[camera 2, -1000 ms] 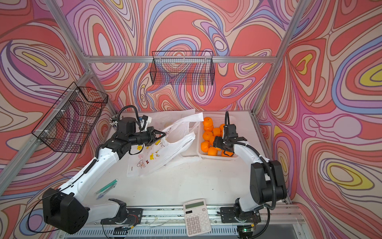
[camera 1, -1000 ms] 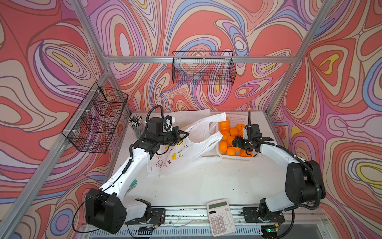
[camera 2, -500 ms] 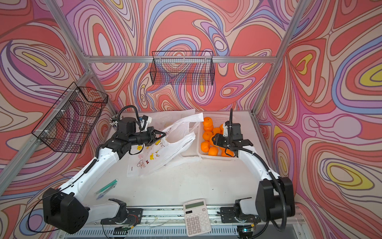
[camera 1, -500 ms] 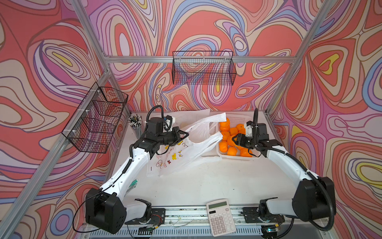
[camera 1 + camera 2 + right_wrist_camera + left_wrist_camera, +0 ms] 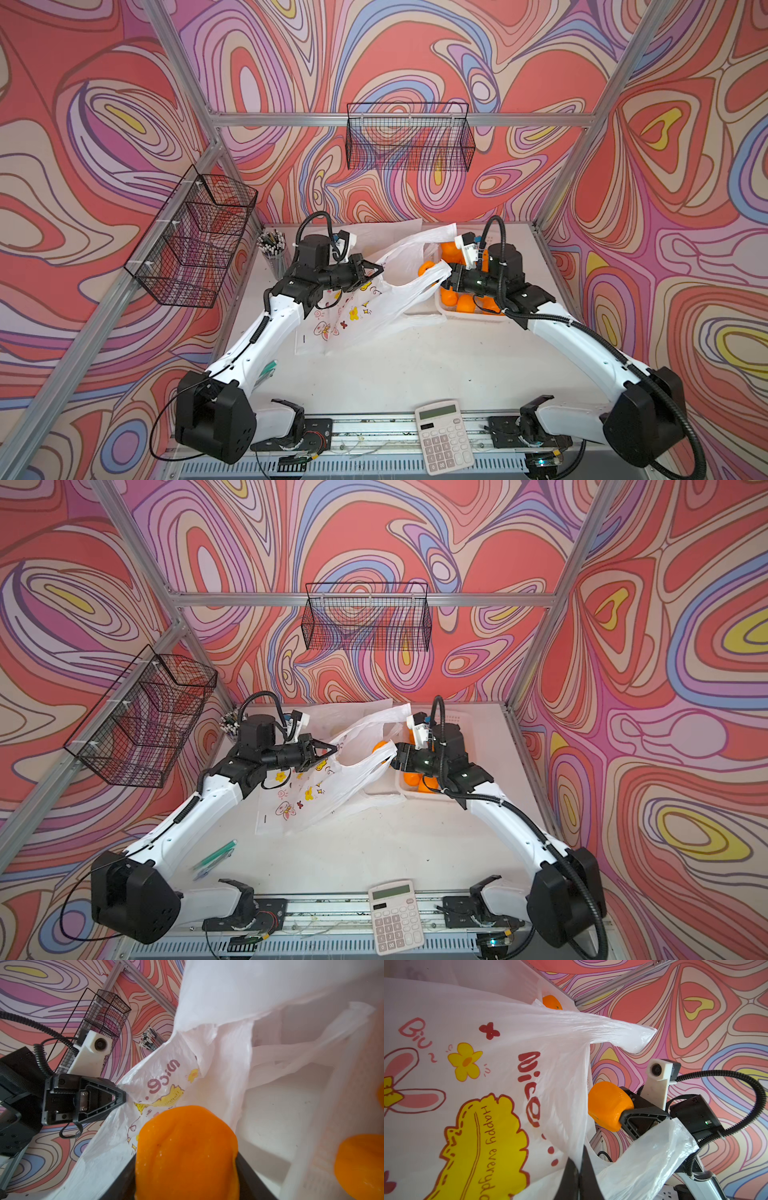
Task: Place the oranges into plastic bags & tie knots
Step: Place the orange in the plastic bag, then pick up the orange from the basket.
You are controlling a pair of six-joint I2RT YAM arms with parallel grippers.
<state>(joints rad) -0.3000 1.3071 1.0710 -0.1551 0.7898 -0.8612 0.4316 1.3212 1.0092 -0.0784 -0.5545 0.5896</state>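
A printed plastic bag (image 5: 357, 307) lies tilted up from the table in both top views. My left gripper (image 5: 377, 269) is shut on its upper rim film (image 5: 579, 1159) and holds the mouth up. My right gripper (image 5: 444, 277) is shut on one orange (image 5: 185, 1151), squeezed between the two fingers, right at the bag's mouth and beside a handle loop (image 5: 629, 1039). From the left wrist view that orange (image 5: 608, 1105) hangs just outside the film. More oranges (image 5: 457, 299) sit in the white basket (image 5: 473, 319) under my right wrist. No knots show.
Another plastic bag (image 5: 386, 230) lies flat at the back. A pen cup (image 5: 272, 249) stands at the back left, a calculator (image 5: 442, 436) at the front edge, and green pens (image 5: 216, 854) by my left arm. Wire baskets (image 5: 195, 241) (image 5: 409, 137) hang on the walls.
My right gripper closed on an orange in the basket, lifted it and carried it left to the bag's mouth. My left gripper stayed put, holding the bag.
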